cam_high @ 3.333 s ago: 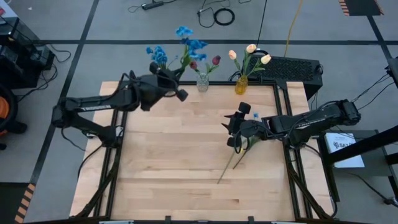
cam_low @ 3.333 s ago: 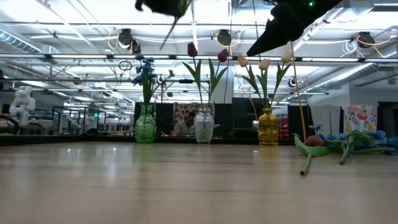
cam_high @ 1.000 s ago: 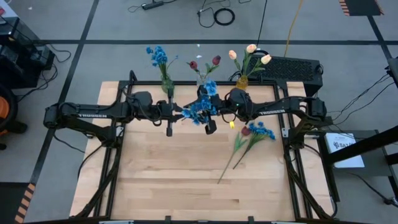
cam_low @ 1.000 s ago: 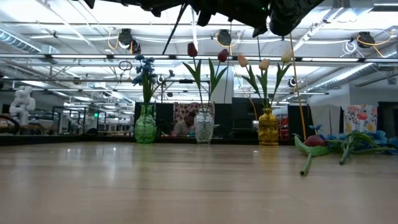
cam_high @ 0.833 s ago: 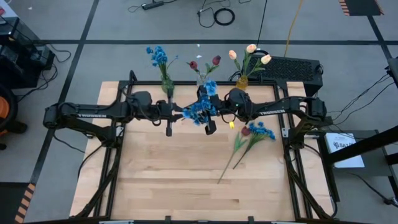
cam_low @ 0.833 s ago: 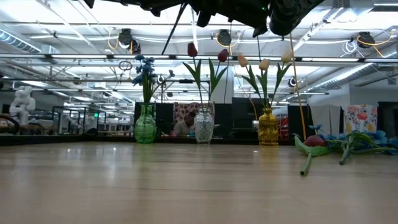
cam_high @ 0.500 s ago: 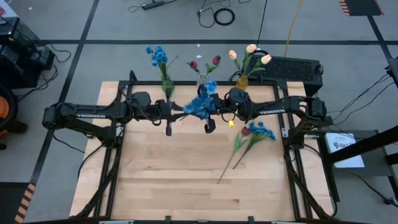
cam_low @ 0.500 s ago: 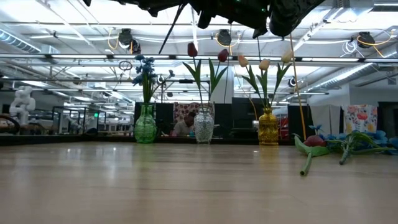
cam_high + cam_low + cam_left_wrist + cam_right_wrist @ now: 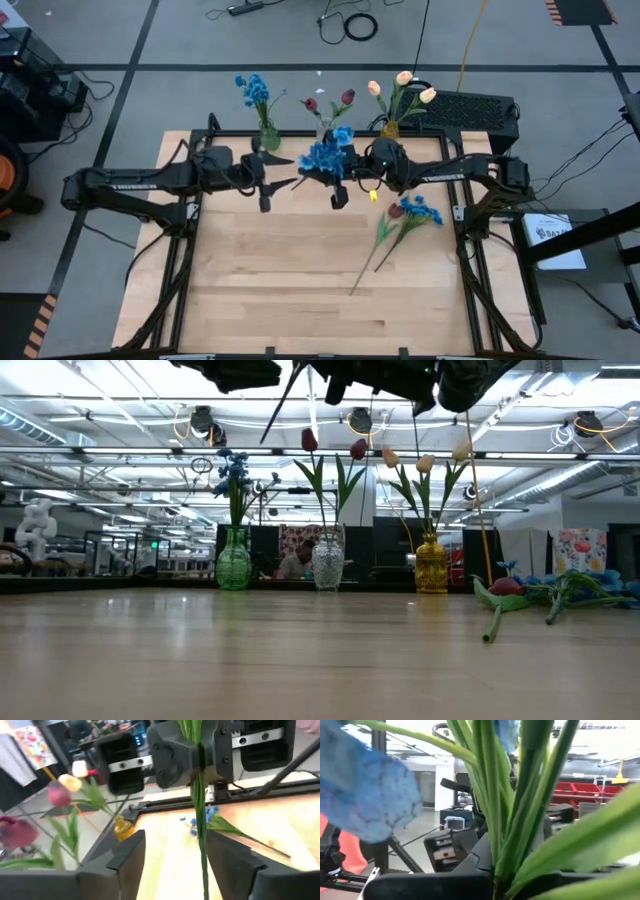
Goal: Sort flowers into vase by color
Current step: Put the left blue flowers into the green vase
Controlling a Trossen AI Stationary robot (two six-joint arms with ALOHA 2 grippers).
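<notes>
Blue flower (image 9: 325, 158) midair over worktop (image 9: 300, 290) rear, near vases. R end effector (image 9: 345, 172) clenched on stem; L end effector (image 9: 272, 180) released, fingers apart beside it. Light, floppy, top-heavy: hold low on stem, not blossoms.

Three vases (image 9: 388, 129) hold flowers, one blue bunch (image 9: 326, 156) is aloft, two flowers (image 9: 405, 213) lie flat.

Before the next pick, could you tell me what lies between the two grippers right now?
In the high view, the blue flower bunch hangs between the left gripper and right gripper.
</notes>
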